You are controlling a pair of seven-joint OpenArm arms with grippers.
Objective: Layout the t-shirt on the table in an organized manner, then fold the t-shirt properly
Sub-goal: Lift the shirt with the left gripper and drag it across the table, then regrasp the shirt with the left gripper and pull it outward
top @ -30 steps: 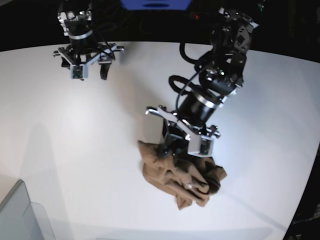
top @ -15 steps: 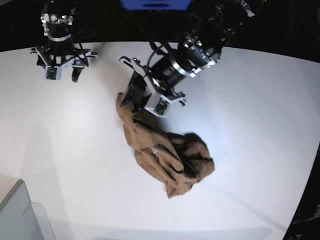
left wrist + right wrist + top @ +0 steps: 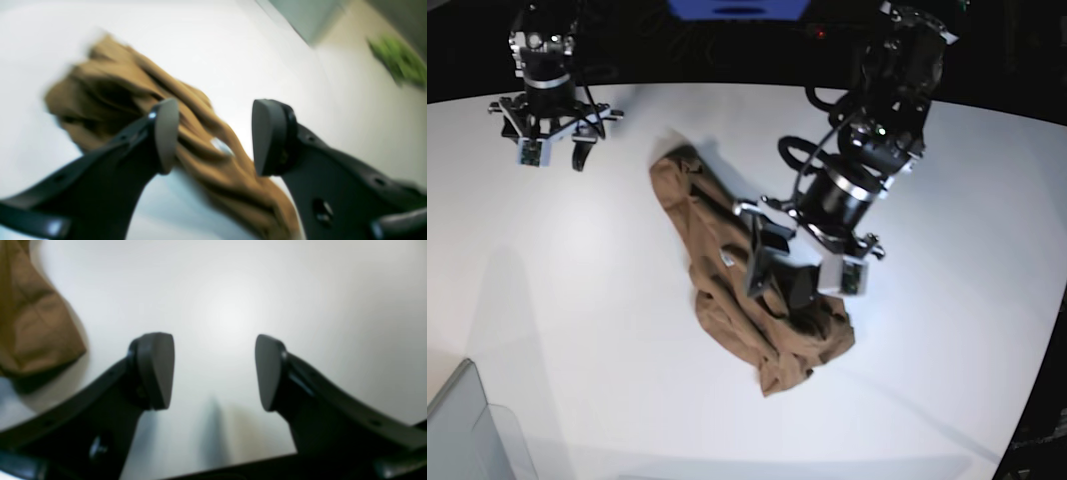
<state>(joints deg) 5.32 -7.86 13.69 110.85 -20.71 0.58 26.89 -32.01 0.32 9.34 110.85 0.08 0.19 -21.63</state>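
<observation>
Both arms are black with silver collar rings and looped black cables; each gripper has dark curved fingers with grey rounded pads.

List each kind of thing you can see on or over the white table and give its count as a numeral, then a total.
Brown t-shirt: 1
Grey translucent bin: 1
Robot tools, the left tool and the right tool: 2
Total: 4, all on or above the table.
</observation>
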